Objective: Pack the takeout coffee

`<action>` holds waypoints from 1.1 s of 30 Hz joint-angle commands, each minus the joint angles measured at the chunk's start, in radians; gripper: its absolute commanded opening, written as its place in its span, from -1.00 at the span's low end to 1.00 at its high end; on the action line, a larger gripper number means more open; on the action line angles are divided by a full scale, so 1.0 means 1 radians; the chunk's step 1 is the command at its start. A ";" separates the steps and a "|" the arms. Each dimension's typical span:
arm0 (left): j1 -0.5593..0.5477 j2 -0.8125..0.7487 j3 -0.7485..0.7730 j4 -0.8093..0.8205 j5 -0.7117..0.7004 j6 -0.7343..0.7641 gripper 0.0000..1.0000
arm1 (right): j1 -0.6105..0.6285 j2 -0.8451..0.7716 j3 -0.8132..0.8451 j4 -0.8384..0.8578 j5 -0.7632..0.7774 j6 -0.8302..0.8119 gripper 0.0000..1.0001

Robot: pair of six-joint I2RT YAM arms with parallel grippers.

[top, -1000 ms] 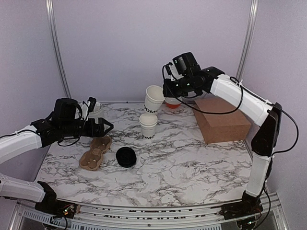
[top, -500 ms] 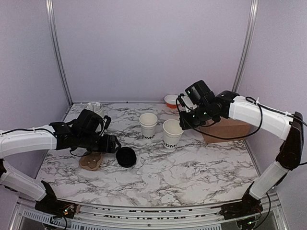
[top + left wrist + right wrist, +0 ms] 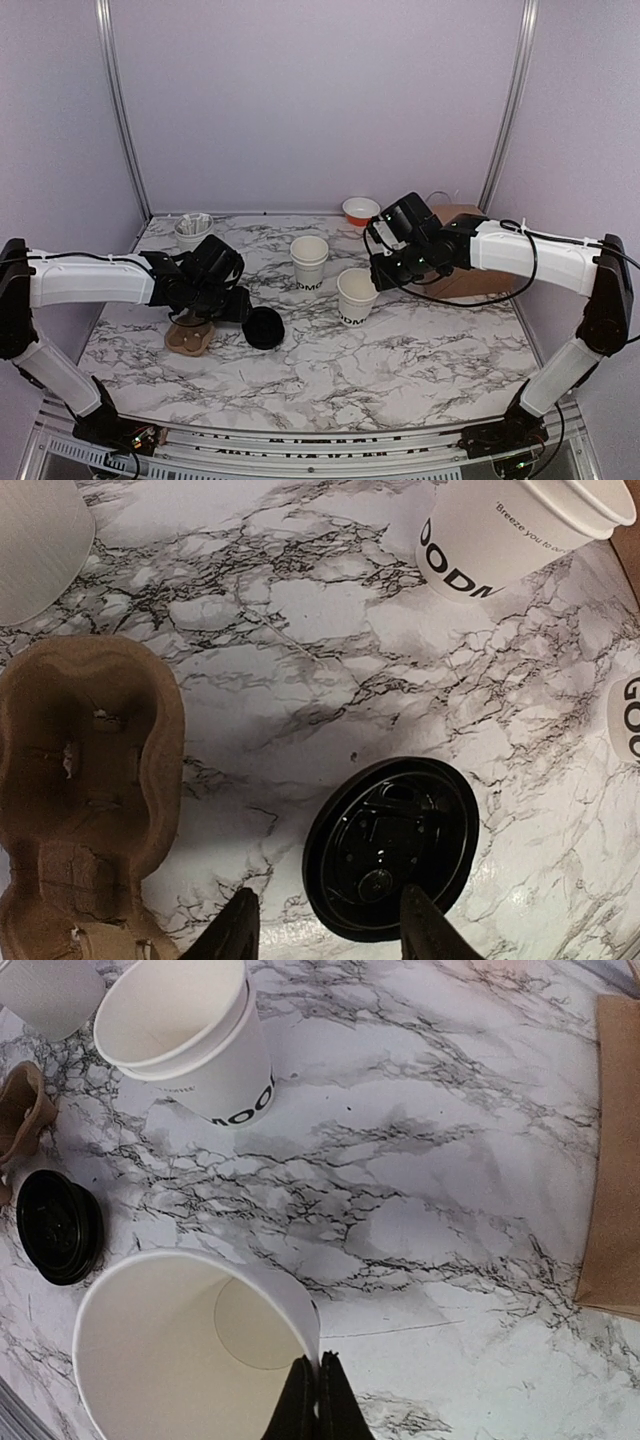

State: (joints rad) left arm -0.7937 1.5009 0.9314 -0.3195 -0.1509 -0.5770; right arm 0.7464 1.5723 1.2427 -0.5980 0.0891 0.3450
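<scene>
Since a second ago, the right arm has brought the takeout coffee cup (image 3: 355, 298) down from high at the back to tabletop (image 3: 400, 370) level, and the left arm has lowered toward the loose black lid (image 3: 263, 327), its jaws narrowing on the way.

Right now the right hand (image 3: 373, 284) is pinching the cup's rim, its two fingers pressed together on the thin paper wall, one inside and one outside. Seen from the right wrist, the cup's mouth is gaping open and the inside is showing bare white. The cup is sitting in front of and to the right of the stack of nested white cups (image 3: 309, 262), apart from it; whether its base is resting on the marble cannot be told.

The left hand (image 3: 243, 312) is hovering low over the lid, roughly half open and holding nothing. From the left wrist, one finger is standing outside the lid's near edge and the other is overlapping it; contact cannot be told. The lid is lying flat just right of the carrier.

A brown box (image 3: 615, 1160) is lying behind the right arm, and an orange bowl (image 3: 360, 210) is sitting at the back.
</scene>
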 commanded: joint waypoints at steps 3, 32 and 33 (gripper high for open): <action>-0.004 0.048 0.036 -0.022 -0.018 0.003 -0.06 | 0.009 0.024 0.002 0.081 0.003 0.010 -0.88; -0.004 0.015 0.022 -0.010 -0.032 0.024 -0.16 | 0.251 0.302 0.348 -0.119 0.256 0.066 0.39; -0.004 0.006 0.020 -0.011 -0.035 0.024 -0.16 | 0.262 0.335 0.386 -0.144 0.288 0.072 0.43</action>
State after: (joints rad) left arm -0.7940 1.5600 0.9409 -0.3199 -0.1604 -0.5644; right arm 0.9737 1.8095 1.5188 -0.6296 0.2504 0.3763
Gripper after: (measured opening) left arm 0.418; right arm 0.689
